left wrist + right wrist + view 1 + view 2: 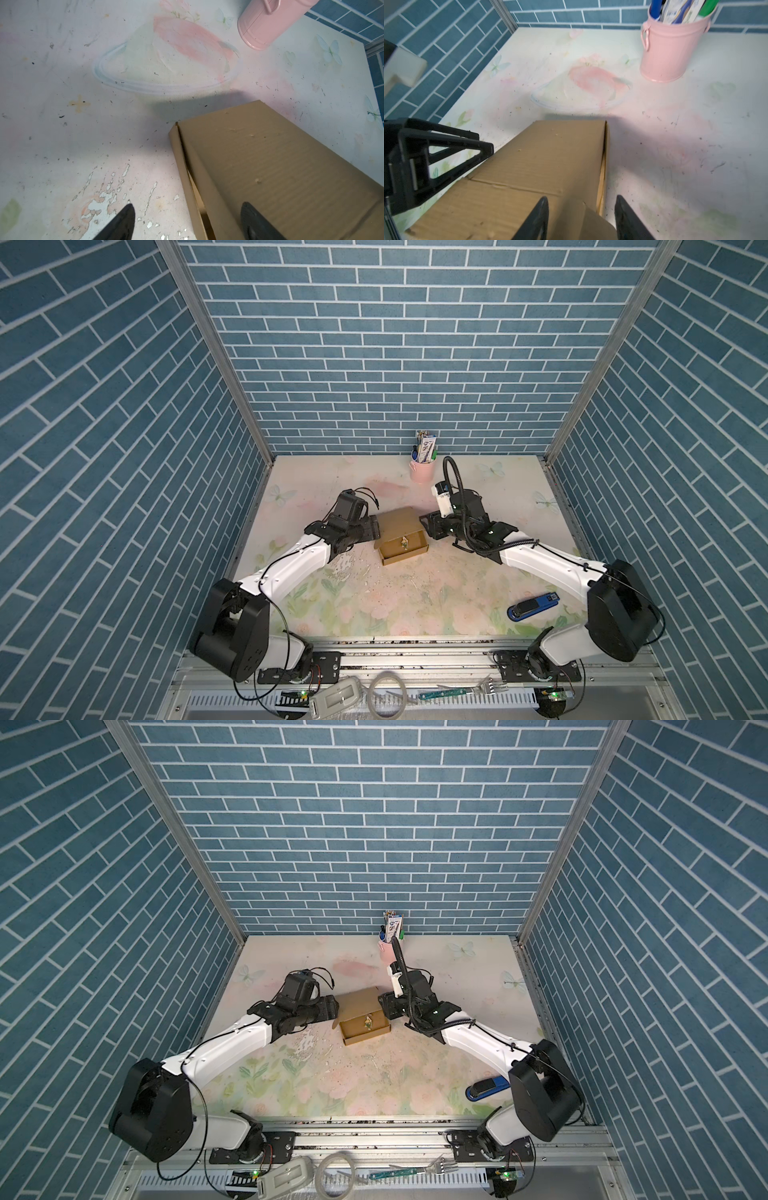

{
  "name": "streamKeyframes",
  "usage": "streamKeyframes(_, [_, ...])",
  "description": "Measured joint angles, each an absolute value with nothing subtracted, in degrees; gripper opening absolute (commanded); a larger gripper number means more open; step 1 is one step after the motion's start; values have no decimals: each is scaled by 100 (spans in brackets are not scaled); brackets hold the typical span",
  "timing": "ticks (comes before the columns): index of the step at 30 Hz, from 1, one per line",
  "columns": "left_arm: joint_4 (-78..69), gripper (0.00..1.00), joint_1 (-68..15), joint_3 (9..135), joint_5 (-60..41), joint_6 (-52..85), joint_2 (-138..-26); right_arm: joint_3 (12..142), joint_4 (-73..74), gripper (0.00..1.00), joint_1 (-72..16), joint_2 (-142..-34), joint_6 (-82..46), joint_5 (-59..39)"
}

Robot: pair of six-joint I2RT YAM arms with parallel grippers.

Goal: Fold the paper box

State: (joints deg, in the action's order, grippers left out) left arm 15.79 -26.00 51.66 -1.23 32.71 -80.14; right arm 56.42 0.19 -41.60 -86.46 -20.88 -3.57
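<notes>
So the left fingers (371, 527) are hanging wide apart, right up against the left side of the paper box (398, 526), and they aren't gripping anything. In the left wrist view one finger (124, 220) is hovering out over the bare surface (83, 135) and the other finger (254, 222) is sitting over the lid (270, 155), so the box's side wall (182, 166) is lying in the gap between them.

The box itself is sitting on the surface between the two sets of fingers, just beside both. Its lid is tilting rather than lying flat. Both wrist views are showing a slit between the lid and the side wall, and both top views are showing the near side gaping open.

The right fingers (428, 521) are standing apart too, not as wide by the look of it. In the right wrist view they're straddling the box's right-hand corner, with a rounded flap (593, 222) poking up between them, and I'm not seeing them pinching it.

Just beyond the right fingers a pink bucket (422, 473) of pens is standing by the back wall. A blue stapler (532, 607) is lying well apart from them, down by the right arm.
</notes>
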Motion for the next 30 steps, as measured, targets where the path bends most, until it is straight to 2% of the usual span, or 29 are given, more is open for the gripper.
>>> streamKeyframes(12, [1201, 81, -2679, 4858, -183, 3363, -8468, 5111, 93, 48, -4163, -8799, -2392, -467])
streamKeyframes(30, [823, 80, -2731, 4873, -207, 3367, -8895, 5065, 790, 40, -4174, -9450, -2899, -672])
